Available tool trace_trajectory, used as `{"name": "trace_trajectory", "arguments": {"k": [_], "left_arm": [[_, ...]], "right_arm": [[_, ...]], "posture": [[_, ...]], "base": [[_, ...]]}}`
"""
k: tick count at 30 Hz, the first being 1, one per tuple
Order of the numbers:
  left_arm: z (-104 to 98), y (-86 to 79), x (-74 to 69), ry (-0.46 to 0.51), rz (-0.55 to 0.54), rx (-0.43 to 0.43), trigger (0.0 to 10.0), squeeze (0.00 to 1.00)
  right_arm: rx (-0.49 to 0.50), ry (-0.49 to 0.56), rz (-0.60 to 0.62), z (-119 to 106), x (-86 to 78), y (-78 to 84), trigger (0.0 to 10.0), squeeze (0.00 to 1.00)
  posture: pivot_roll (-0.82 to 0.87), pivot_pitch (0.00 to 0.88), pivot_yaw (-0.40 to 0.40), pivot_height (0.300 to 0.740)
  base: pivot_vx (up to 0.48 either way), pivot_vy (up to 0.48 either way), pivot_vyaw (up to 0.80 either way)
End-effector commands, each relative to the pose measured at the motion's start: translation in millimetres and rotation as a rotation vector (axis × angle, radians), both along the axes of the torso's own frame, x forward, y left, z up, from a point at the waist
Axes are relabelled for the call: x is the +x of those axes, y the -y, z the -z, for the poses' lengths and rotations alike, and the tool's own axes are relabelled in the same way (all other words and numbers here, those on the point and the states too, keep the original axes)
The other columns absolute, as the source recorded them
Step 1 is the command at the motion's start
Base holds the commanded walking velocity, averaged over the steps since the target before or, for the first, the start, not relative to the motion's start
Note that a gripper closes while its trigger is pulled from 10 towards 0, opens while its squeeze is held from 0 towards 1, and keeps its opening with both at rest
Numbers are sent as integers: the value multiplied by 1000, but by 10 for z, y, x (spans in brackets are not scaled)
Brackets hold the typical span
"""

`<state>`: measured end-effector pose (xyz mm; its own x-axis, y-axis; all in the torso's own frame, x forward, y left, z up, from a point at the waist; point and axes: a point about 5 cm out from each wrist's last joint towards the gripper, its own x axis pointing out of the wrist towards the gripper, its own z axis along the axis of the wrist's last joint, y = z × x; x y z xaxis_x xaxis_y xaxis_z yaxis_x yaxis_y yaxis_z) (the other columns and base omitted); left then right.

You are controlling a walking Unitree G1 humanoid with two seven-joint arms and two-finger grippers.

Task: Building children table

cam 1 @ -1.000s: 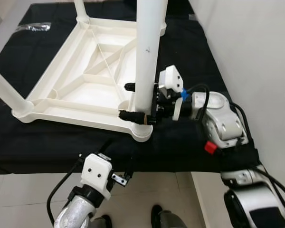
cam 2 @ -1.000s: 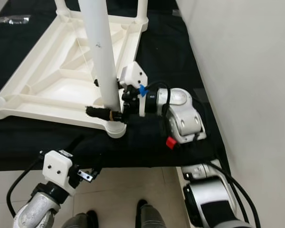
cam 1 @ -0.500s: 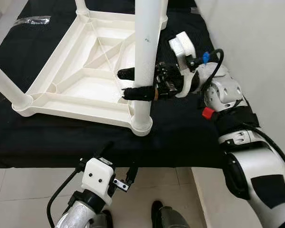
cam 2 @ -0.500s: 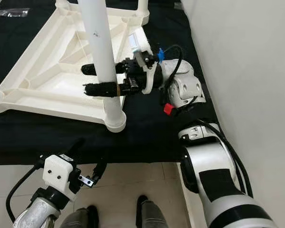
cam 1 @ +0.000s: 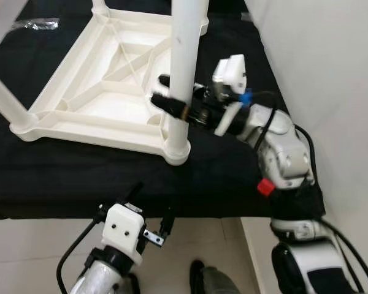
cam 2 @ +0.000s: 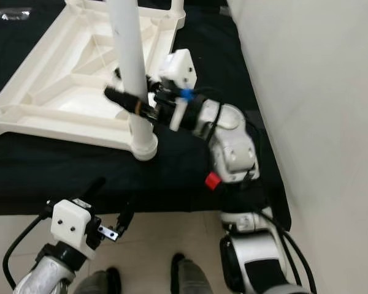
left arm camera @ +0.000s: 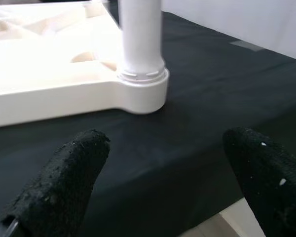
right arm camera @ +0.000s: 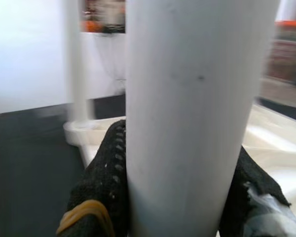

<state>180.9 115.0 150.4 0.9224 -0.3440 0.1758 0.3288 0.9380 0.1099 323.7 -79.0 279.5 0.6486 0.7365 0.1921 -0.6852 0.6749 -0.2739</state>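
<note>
while clamped on the upright white plastic table leg [cam 1: 185, 55], just above its corner socket in the upturned white plastic tabletop [cam 1: 92, 98], right gripper [cam 1: 169, 97] nearer; left gripper [left arm camera: 163, 182] spread wide, apart below that leg.

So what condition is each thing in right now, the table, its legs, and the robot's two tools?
Table top: upside down on the black cloth.
Near leg: upright in its corner socket.
Right tool: fingers either side of the near leg, gripping it.
Left tool: open, holding nothing, low by the cloth's edge.
</note>
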Motion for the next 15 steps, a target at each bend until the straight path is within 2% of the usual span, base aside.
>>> {"name": "trace_trajectory", "arguments": {"k": [1, 2, 3, 5, 8, 10, 11, 12, 13, 15], "left_arm": [[24, -46, -27, -16, -6, 13, 10000, 0], [26, -68, -11, -20, 1, 14, 10000, 0], [27, -76, 2, -23, 13, 15, 10000, 0], [40, -74, 20, -30, 34, 17, 10000, 0], [90, -72, 54, -57, 67, 10, 10000, 0], [100, -78, 60, -63, 65, 6, 10000, 0], [104, -86, 64, -62, 56, 7, 10000, 0], [106, -91, 66, -61, 50, 9, 10000, 0], [103, -97, 70, -56, 34, 11, 10000, 0], [99, -102, 72, -50, 20, 13, 10000, 0]], "right_arm": [[-145, -285, 323, 729, -119, 212, 0, 0], [-139, -304, 351, 843, -341, 137, 0, 0], [-139, -316, 328, 895, -470, 62, 0, 0], [-133, -308, 288, 898, -481, -1, 0, 0], [-124, -277, 324, 867, -346, -33, 0, 0], [-121, -277, 334, 861, -332, -44, 0, 0], [-118, -269, 331, 838, -309, -78, 1255, 0], [-116, -268, 344, 816, -308, -109, 1255, 0], [-112, -254, 347, 777, -291, -136, 10000, 0], [-110, -244, 347, 746, -273, -152, 10000, 0]], "posture": [[49, 314, -27, 740], [30, 314, -1, 740], [28, 313, 8, 740], [35, 309, 32, 740], [61, 281, 31, 740], [61, 281, 31, 740], [64, 272, 26, 740], [64, 272, 26, 740], [74, 268, 12, 740], [76, 268, 9, 740]], "base": [[0, 0, 0], [0, 0, 0], [0, 0, 0], [0, 0, 0], [0, 0, 0], [0, 0, 0], [0, 0, 0], [0, 0, 0], [0, 0, 0], [0, 0, 0]]}}
